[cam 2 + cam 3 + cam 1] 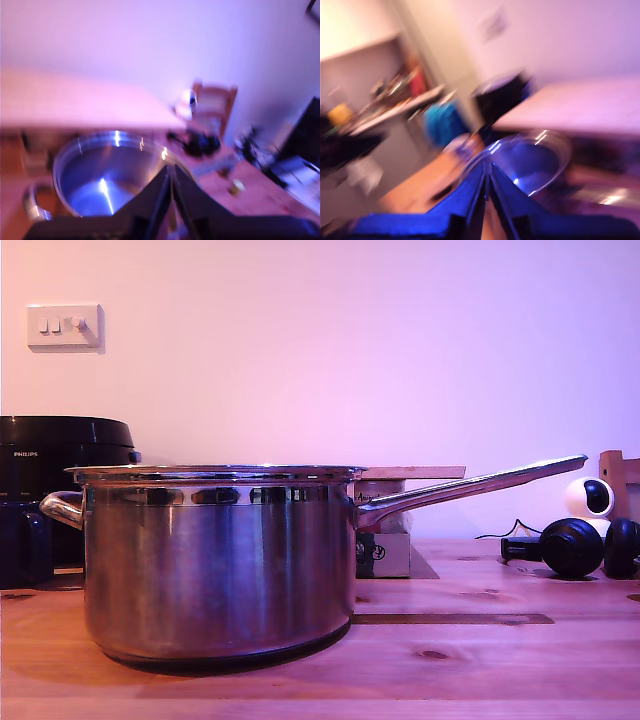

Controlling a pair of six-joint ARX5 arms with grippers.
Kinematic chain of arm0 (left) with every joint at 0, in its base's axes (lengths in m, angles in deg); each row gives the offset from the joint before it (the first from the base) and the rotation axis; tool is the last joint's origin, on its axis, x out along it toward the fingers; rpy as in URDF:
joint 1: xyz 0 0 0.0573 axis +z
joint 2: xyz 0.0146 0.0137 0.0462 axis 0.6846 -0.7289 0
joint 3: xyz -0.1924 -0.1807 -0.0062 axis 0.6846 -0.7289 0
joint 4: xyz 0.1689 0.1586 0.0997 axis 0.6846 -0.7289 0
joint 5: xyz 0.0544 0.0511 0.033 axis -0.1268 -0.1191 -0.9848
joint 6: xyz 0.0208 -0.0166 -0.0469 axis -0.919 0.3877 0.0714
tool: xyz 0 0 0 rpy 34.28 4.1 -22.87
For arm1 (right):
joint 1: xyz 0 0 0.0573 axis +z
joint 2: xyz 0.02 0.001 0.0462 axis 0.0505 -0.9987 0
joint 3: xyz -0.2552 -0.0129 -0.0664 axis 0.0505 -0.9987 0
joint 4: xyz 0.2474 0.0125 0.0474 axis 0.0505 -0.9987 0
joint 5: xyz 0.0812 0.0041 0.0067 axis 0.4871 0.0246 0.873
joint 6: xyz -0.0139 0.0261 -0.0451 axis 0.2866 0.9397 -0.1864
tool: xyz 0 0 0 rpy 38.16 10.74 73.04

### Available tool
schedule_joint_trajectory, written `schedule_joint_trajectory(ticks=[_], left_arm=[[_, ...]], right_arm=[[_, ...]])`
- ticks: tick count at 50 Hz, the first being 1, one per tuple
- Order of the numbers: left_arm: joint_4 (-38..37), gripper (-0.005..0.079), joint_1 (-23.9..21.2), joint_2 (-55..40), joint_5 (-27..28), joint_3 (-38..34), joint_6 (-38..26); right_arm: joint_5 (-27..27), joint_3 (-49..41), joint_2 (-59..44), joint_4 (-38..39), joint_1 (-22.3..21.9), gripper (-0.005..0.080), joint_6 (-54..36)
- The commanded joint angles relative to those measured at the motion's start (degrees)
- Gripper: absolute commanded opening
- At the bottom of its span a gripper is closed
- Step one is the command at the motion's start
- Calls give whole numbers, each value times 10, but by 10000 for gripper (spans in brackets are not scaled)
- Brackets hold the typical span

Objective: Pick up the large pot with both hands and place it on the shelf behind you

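Large pot [220, 560], shiny steel, on wooden surface [480, 660] before black cooker [65, 455]; your first gripper [171, 172] and second gripper [487, 170] look closed, empty.

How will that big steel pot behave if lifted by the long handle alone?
The pot looks rigid and probably heavy for its size, being wide, tall steel. Its long handle sticks far out to the exterior view's right, so lifting there alone would likely tip it. The polished metal may be slippery; the loop handle opposite would help balance.
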State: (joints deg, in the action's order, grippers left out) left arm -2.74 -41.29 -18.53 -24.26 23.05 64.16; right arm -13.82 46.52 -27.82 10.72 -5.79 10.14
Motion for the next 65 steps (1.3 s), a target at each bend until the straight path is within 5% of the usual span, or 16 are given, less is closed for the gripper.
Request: schedule_joint_trajectory(ticks=[1, 10, 24, 42, 54, 60, 65], left_arm=[[-21, -19, -1, -30, 3, 33, -3], [-63, -19, -1, -109, -33, 122, -61], [-69, -19, -9, -253, -108, 244, -108], [-95, -17, -13, -361, -142, 283, -107], [-114, 153, -14, -442, -158, 284, -106], [-130, 171, -14, -497, -159, 287, -102], [-138, 240, -14, -538, -159, 289, -102]], right_arm=[[19, 31, -22, -15, 3, -11, -15], [22, 122, -84, -77, 3, -11, -53], [-48, 235, -207, -183, 3, -11, -183], [-149, 325, -373, -304, 47, -10, -334], [-250, 367, -449, -360, 110, 1, -411], [-294, 386, -485, -367, 138, 4, -442], [-333, 398, -511, -366, 163, 86, -479]])
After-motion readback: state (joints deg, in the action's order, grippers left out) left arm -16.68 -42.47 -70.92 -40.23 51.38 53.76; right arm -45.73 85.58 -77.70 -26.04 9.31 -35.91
